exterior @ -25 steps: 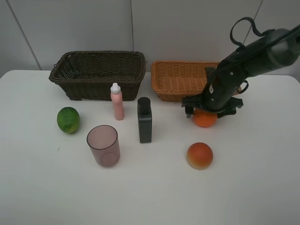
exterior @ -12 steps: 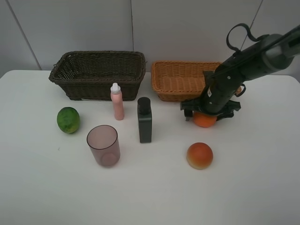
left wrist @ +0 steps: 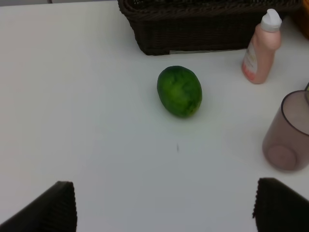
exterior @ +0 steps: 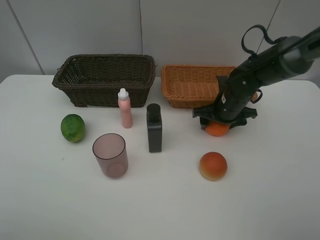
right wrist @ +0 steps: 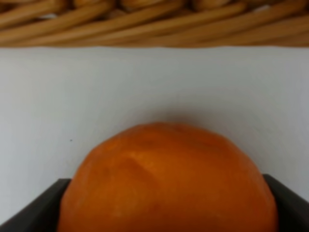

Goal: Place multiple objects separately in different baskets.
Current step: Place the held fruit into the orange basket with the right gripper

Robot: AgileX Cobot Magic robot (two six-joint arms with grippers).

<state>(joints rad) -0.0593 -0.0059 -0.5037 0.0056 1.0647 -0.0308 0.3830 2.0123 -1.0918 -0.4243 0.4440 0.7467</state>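
Gripping claw (exterior: 218, 122): right, clenched on orange (exterior: 217, 130), beside tan basket (exterior: 190, 76)
Left claw (left wrist: 164, 210): released, spread wide, hanging above table (left wrist: 96, 121) near green fruit (left wrist: 179, 91)

left pincer (left wrist: 166, 208): spread wide | right pincer (exterior: 220, 120): low, gripping orange (right wrist: 166, 179)

Not much else going on here, honestly. Just a plain white table (exterior: 280, 200) with a matte top, and its back left corner looks rounded. Behind the table there's a pale grey panelled wall (exterior: 200, 30) with thin dark seams (exterior: 140, 25). One tiny dark speck (exterior: 62, 159) sits on the table, near its left edge.
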